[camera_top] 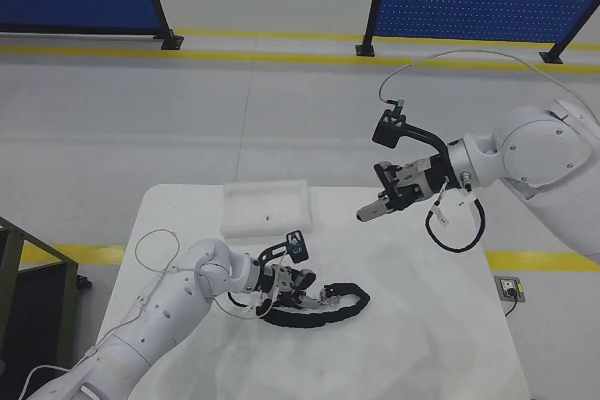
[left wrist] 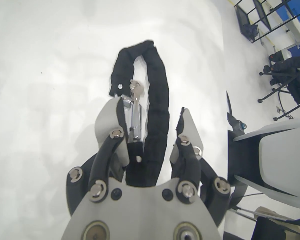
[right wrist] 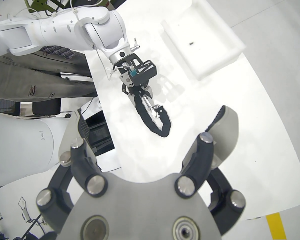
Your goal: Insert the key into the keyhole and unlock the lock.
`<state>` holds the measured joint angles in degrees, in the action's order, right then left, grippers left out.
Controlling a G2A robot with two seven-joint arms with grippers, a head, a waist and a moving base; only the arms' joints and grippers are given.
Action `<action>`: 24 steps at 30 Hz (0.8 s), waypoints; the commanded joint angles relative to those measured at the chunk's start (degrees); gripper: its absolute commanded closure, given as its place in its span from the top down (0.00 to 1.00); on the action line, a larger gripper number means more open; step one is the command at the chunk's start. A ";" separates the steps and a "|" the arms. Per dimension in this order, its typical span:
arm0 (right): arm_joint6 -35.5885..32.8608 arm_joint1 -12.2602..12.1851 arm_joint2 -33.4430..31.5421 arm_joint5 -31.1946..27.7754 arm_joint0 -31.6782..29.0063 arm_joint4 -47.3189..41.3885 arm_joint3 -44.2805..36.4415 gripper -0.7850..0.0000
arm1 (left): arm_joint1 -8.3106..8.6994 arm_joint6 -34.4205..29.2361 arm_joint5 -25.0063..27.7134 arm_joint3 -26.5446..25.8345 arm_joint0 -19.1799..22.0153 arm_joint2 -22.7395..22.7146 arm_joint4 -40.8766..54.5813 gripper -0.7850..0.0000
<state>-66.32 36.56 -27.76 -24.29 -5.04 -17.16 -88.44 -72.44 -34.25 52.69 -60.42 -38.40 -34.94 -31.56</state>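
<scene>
Left claw [left wrist: 150, 106] straddles the lock [left wrist: 135, 123], fingers apart — let go and lift it away while your spread, empty right claw [right wrist: 150, 114] stays clear of the key [left wrist: 136, 91].

- Top view: bright, even overhead light. The white table [camera_top: 420, 300] is almost washed out, and faint shade along its walls marks the white tray [camera_top: 285, 200].
- Left wrist view: tabletop glare. The black chain lock [left wrist: 157, 96] stands in strong contrast and the key [left wrist: 137, 92] glints. The black railing [left wrist: 262, 13] bows near the edge.
- Right wrist view: the table's rim curves with wide-angle distortion, and shadows are soft and pale.
</scene>
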 commanded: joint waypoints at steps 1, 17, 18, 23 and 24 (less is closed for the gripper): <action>1.18 0.27 -0.26 -1.95 -0.33 0.88 0.72 1.00 | 0.31 2.12 0.43 -0.60 0.08 -1.18 -1.21 1.00; 21.67 5.65 0.11 -19.25 -3.15 14.64 12.77 1.00 | 7.83 8.30 5.31 -17.55 0.95 -19.93 -9.99 1.00; 23.20 6.12 0.08 -20.92 -3.08 15.52 14.01 1.00 | 8.22 8.13 5.31 -17.55 1.72 -20.44 -9.52 1.00; 26.21 8.12 0.00 -26.91 -1.49 20.77 21.10 1.00 | 9.22 9.41 5.31 -15.46 8.01 -18.50 -5.32 1.00; 26.32 8.44 -0.10 -27.82 -0.91 21.83 22.27 1.00 | 9.32 10.03 5.31 -14.08 9.67 -17.56 -4.88 1.00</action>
<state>-40.06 44.73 -27.76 -51.29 -6.50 3.65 -67.42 -63.20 -24.97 58.00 -75.88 -30.52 -53.49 -37.04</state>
